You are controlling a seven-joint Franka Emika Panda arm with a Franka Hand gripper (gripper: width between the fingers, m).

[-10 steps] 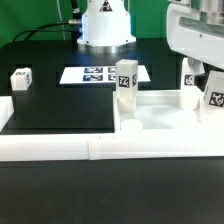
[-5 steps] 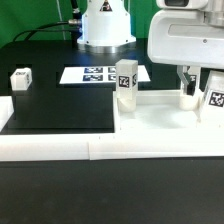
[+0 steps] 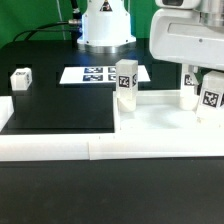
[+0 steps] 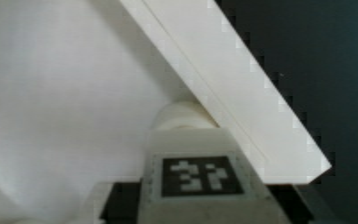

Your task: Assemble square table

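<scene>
1. Nearest to the exterior camera runs the low border wall [image 3: 60,148]. Nothing touches it.
2. Just behind it the slab [image 3: 165,118] of the square table lies flat on the black worktop [image 3: 55,105], on the exterior view's right.
3. At the slab's far left corner the corner leg [image 3: 125,82] stands upright, with its tag toward the camera.
4. At the slab's far right stand the tagged right leg [image 3: 210,97] and, just beside it, the second right leg [image 3: 188,96]. The top of the second one is hidden by the arm [image 3: 185,40].
5. A second ago the arm was already down at the right. Now it has turned, and the pincer [image 3: 195,76] is down at these two legs. The slab seems to be where it was, but one of the right legs has turned.
6. In the wrist view one of the right legs [image 4: 197,170] sits close under the camera. The pincer is closing on it.
7. I judge that the arm is going for a right leg, to grasp it or to seat it. The grasp is not confirmed.
8. Farther back and well apart on the left, the loose leg [image 3: 20,78] lies on the worktop, not yet fetched.
9. Behind it are the marker board [image 3: 95,74] and then the robot base [image 3: 105,25].
</scene>
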